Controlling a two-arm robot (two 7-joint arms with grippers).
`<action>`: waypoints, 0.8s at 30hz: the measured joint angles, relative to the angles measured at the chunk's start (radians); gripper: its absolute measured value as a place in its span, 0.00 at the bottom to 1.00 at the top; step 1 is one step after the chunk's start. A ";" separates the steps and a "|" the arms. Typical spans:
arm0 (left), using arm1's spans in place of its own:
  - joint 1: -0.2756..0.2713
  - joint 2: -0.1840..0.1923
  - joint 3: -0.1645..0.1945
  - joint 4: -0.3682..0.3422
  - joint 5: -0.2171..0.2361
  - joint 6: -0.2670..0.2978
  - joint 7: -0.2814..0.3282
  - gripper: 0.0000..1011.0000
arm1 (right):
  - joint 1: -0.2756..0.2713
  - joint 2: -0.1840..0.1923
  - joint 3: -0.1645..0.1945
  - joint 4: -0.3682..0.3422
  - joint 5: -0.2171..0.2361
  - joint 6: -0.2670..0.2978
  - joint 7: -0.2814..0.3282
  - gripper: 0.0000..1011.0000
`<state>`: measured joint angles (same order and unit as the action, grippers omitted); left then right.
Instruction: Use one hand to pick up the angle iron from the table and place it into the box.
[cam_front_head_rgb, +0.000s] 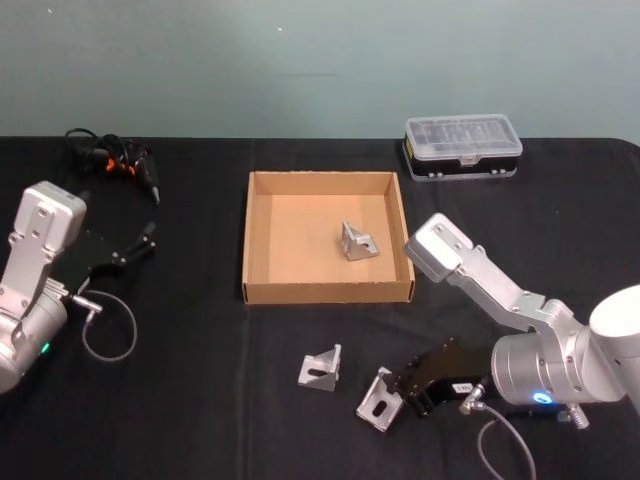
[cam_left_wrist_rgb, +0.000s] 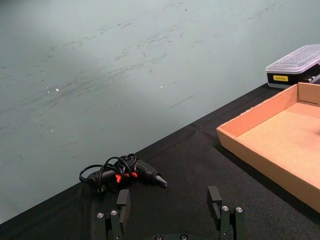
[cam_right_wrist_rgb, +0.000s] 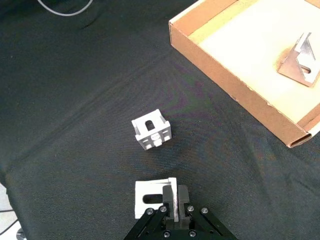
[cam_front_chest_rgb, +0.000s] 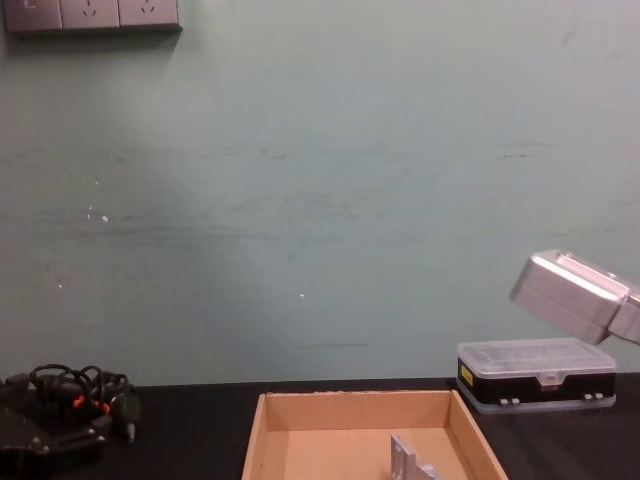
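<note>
The table (cam_front_head_rgb: 200, 400) holds a box (cam_front_head_rgb: 327, 291), case (cam_front_head_rgb: 462, 147), corded tool (cam_front_head_rgb: 120, 165) (far left), 2 angle irons (cam_front_head_rgb: 320, 368).

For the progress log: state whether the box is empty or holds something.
Not empty. One angle iron lies inside the box, right of centre. The right pincer grips the nearest angle iron on the table.

Soft even light (faint shadows)

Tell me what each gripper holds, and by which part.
The right gripper pinches the upright flange of the angle iron nearest the robot. The left gripper is open, holding nothing.
</note>
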<state>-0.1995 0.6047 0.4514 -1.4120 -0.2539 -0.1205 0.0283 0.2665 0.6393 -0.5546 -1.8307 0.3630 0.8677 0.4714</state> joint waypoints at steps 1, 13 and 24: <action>0.000 0.000 0.000 0.000 0.000 0.000 0.000 1.00 | 0.000 0.000 0.000 0.000 0.000 0.000 0.000 0.06; 0.000 0.000 0.000 0.000 0.000 0.000 0.000 1.00 | -0.002 -0.002 0.002 -0.003 0.000 -0.014 0.000 0.06; 0.000 0.000 0.000 0.000 0.000 0.000 0.000 1.00 | 0.098 -0.057 -0.021 0.018 -0.024 -0.042 0.018 0.06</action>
<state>-0.1995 0.6047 0.4514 -1.4120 -0.2539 -0.1205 0.0283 0.3650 0.5826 -0.5752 -1.8128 0.3392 0.8255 0.4890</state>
